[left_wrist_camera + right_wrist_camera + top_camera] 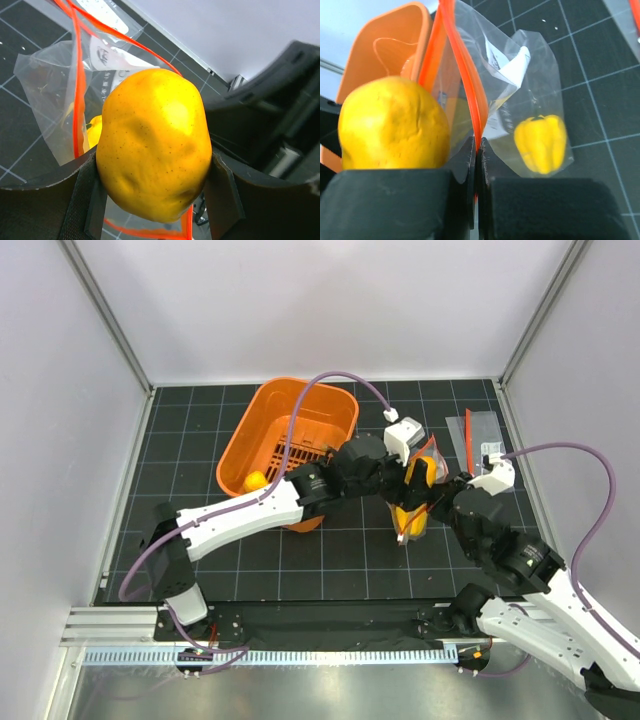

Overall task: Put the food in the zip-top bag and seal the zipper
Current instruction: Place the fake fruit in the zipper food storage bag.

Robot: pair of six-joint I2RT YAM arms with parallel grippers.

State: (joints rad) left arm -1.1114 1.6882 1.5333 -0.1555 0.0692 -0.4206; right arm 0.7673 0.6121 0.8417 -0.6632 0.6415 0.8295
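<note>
Mat [180,440]: black gridded sheet under everything.
Left arm [240,520]: runs from its base at 7 o'clock on the mat, past the basket's near edge, to the bag.
Right arm [520,560]: comes in from 5 o'clock and meets the bag from the right.
Basket [240,450]: orange, slotted floor, at 10 o'clock from mat centre. One small yellow food piece [256,481] lies in its 7 o'clock corner.
Zip-top bag [535,75]: clear, held up off the mat at 3 o'clock from the basket, between the two wrists.
Labelled pouch [480,430]: flat on the mat, at 1 o'clock from the bag, apart from it.
Yellow fruit [152,150]: large and dimpled, at the bag's open mouth. Whether it is past the rim cannot be told.
Left gripper [157,197]: clamped on the yellow fruit, one finger on each side.
Yellow pepper [540,142]: inside the bag, low down.
Right gripper [476,155]: pinched tight on the zipper.
Zipper [457,65]: red-orange strip, its two sides parted.
</note>
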